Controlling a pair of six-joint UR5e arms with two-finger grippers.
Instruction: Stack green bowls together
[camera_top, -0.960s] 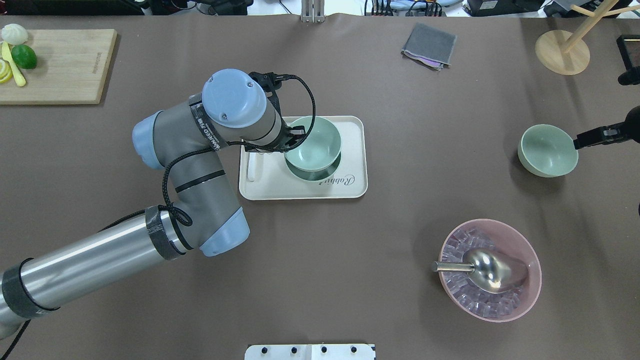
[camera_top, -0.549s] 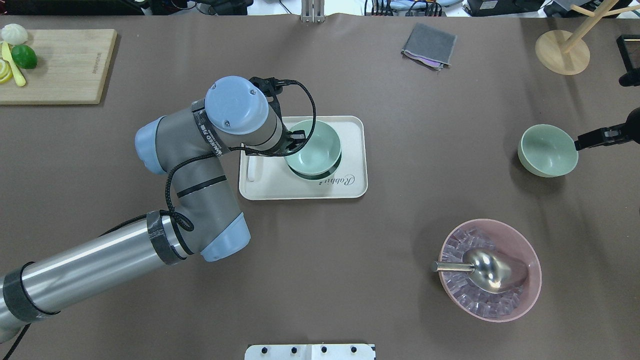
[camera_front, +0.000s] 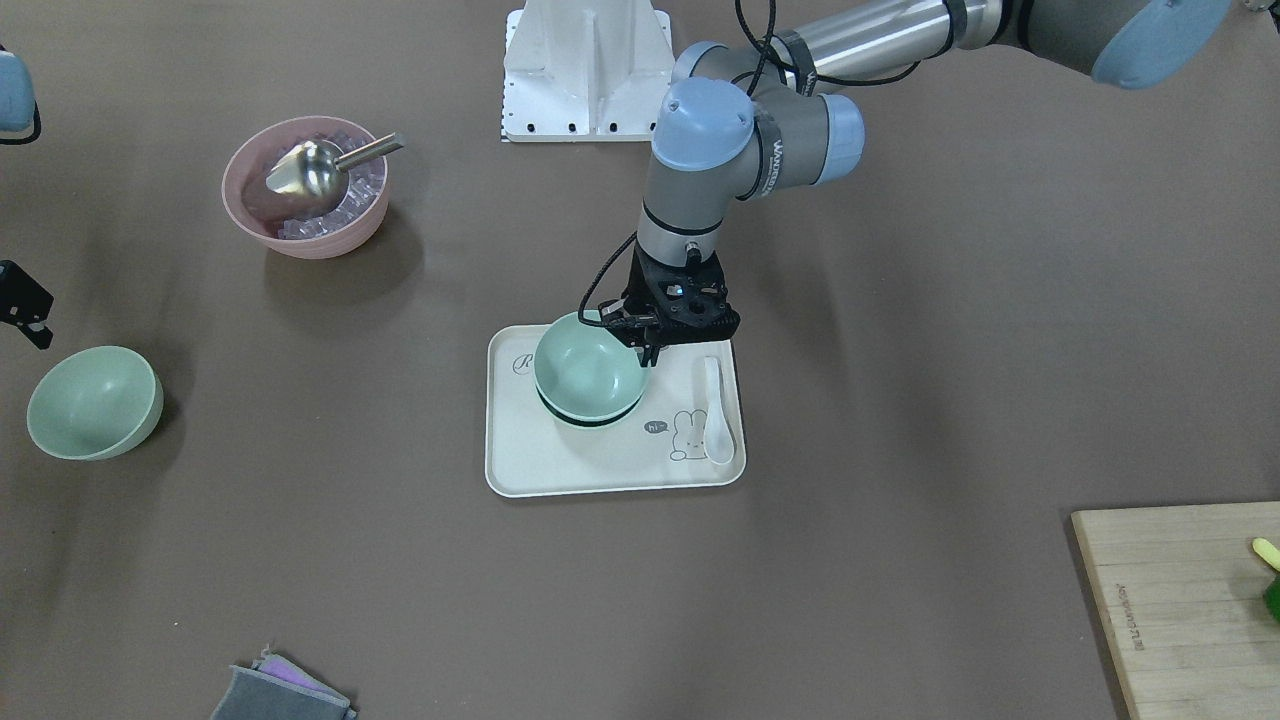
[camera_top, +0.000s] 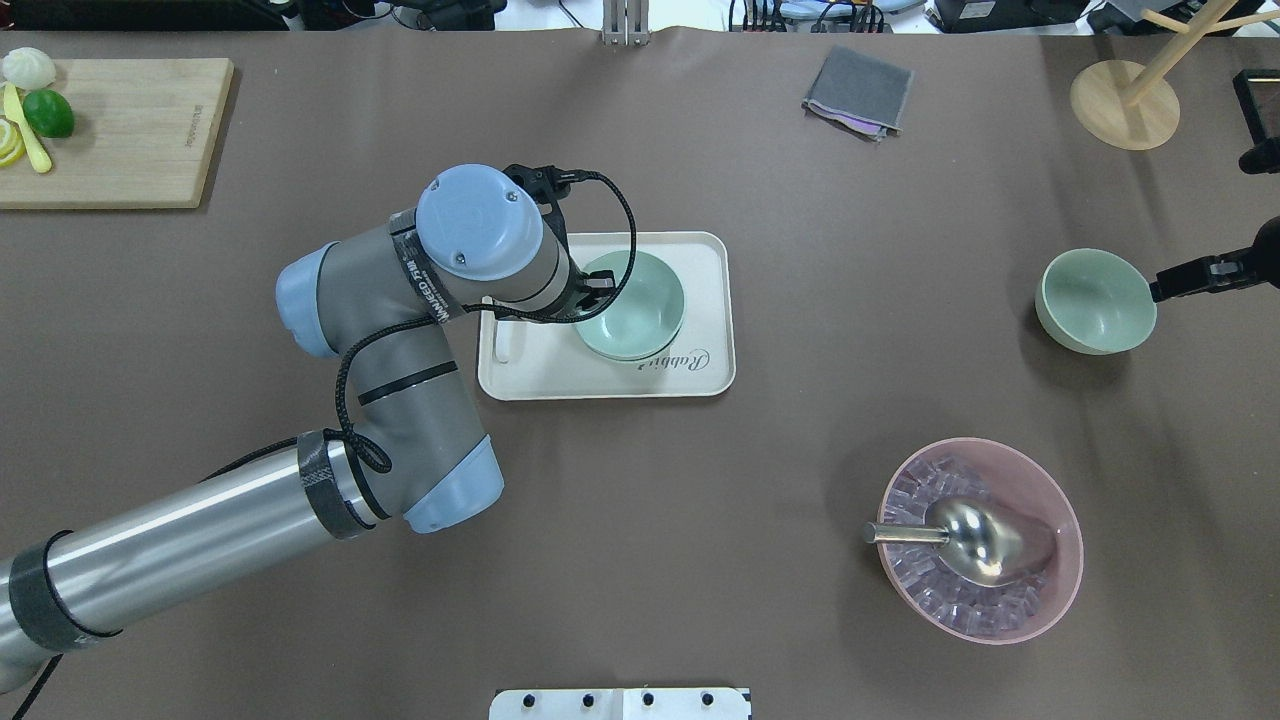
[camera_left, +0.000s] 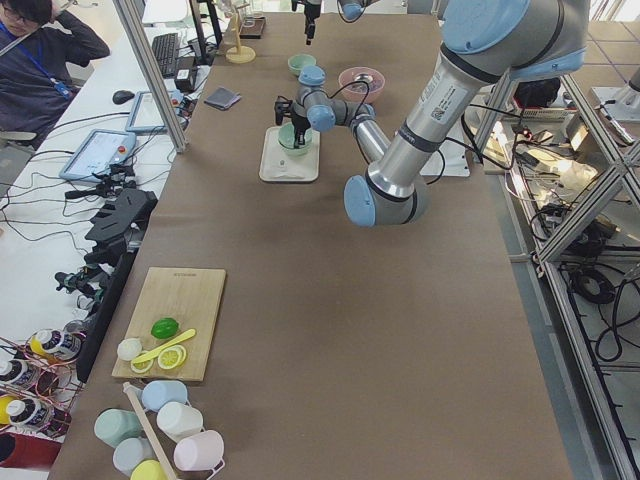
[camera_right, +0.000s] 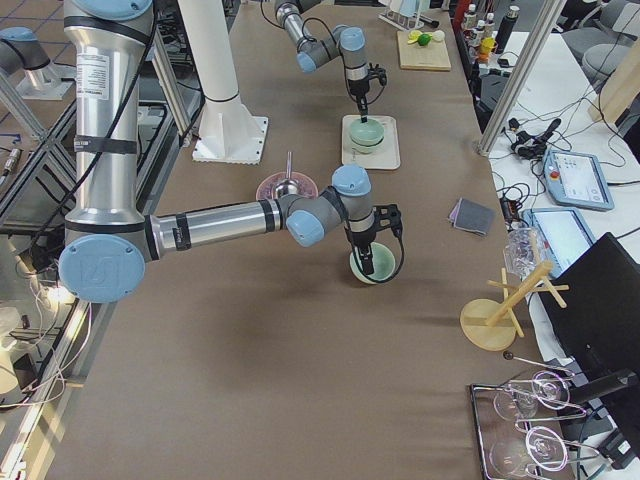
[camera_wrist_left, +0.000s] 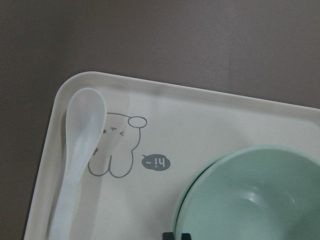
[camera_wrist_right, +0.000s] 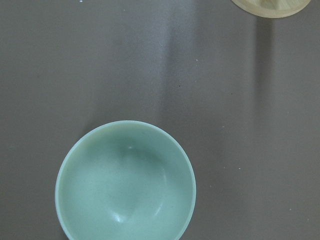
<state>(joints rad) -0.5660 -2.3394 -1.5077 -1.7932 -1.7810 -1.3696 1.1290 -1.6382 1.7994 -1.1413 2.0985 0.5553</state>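
Observation:
My left gripper (camera_front: 646, 352) is shut on the near rim of a green bowl (camera_top: 635, 300) and holds it nested in a second green bowl, whose rim shows just under it (camera_front: 590, 420). Both sit on the cream tray (camera_top: 540, 372). The left wrist view shows the two rims (camera_wrist_left: 190, 195) close together. A third green bowl (camera_top: 1095, 300) stands alone on the table at the right, empty and upright. My right gripper (camera_top: 1165, 285) hovers at that bowl's right rim. I cannot tell whether it is open or shut. The right wrist view shows that bowl (camera_wrist_right: 125, 182) and the edge of the wooden stand.
A white spoon (camera_front: 717, 410) lies on the tray beside the stack. A pink bowl (camera_top: 980, 540) with ice and a metal scoop stands at the front right. A cutting board (camera_top: 110, 130), a grey cloth (camera_top: 858, 92) and a wooden stand (camera_top: 1125, 100) line the far edge.
My left gripper has brought the held green bowl closer to the bowl on the tray, and the dark gap under it has narrowed. The right gripper and its bowl have not moved.

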